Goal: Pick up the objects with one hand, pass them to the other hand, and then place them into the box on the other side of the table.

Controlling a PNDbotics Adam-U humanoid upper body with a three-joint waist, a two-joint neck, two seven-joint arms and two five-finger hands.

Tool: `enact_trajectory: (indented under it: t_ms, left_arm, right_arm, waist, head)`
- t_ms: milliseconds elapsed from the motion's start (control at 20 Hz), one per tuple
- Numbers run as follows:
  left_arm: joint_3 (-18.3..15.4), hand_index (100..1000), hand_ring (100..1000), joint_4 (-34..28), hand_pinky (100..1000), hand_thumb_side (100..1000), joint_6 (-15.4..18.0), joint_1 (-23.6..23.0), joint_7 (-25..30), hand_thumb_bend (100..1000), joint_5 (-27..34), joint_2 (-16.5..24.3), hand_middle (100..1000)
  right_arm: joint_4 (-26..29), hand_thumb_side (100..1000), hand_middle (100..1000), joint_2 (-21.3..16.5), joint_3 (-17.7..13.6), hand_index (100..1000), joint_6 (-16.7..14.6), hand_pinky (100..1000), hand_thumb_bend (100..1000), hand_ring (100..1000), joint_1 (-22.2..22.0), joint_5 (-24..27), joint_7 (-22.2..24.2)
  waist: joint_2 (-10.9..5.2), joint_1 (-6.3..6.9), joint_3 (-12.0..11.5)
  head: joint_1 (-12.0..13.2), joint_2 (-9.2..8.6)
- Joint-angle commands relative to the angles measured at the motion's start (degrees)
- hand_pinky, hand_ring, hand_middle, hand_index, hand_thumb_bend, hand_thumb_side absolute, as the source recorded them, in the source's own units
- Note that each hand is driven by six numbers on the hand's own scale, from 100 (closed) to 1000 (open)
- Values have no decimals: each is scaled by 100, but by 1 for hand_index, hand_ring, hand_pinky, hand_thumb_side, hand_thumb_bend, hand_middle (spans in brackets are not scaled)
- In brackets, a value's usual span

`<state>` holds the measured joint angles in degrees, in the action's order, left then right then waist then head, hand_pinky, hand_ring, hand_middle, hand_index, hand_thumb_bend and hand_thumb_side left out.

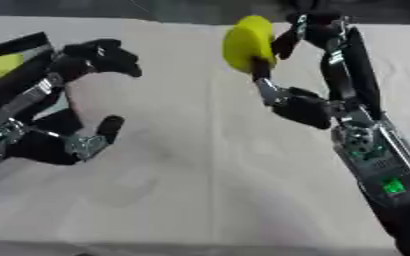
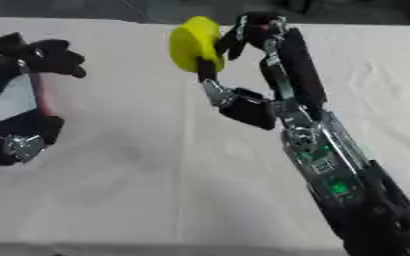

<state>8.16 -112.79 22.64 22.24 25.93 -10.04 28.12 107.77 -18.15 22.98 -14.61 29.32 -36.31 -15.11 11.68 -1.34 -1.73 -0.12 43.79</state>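
A yellow cup-shaped object [image 1: 248, 44] is held up above the surface, toward twelve o'clock in the view, just right of centre. The right hand [image 1: 306, 75] is clamped on it: the thumb [image 1: 263, 75] presses its lower edge from below, and the curled fingers [image 1: 298, 32] meet its right side from the three o'clock direction, so the cup sits between thumb and fingers at the hand's ten o'clock end. The cup is tipped nearly on its side, its broad end turned toward the left.

The right forearm runs from the hand down to five o'clock, with a small green light [image 1: 392, 187] on it.

The left hand [image 1: 68, 100] is at nine o'clock, well apart from the cup, with its fingers spread and holding nothing; upper fingers reach toward the cup, the thumb lower down.

Behind the left hand, at the ten o'clock edge, a bit of something yellow [image 1: 5, 64] shows.

A pale cloth surface [image 1: 191, 190] with a lengthwise crease lies beneath everything.
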Motion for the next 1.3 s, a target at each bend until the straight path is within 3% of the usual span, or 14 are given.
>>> enact_trajectory:
  t_ms: [50,550,1300]
  left_arm:
    - [-30,884,881,-28,1000,356,-60,99,94,100,144,-2,737]
    - [45,894,891,-24,1000,371,-171,202,261,100,413,-117,748]
    - [63,905,904,28,1000,382,-377,315,74,100,368,-201,762]
  right_arm:
    - [131,188,339,25,112,416,-127,729,123,404,130,75,135]
    - [77,188,338,146,331,416,-339,730,119,403,298,227,406]
    - [100,189,337,275,686,415,-699,730,111,403,464,383,875]
  waist:
    - [-115,1,-20]
    - [-103,-15,-72]
    - [-84,-13,-101]
  head:
    - [2,32]
    - [-104,32]
    - [-136,32]
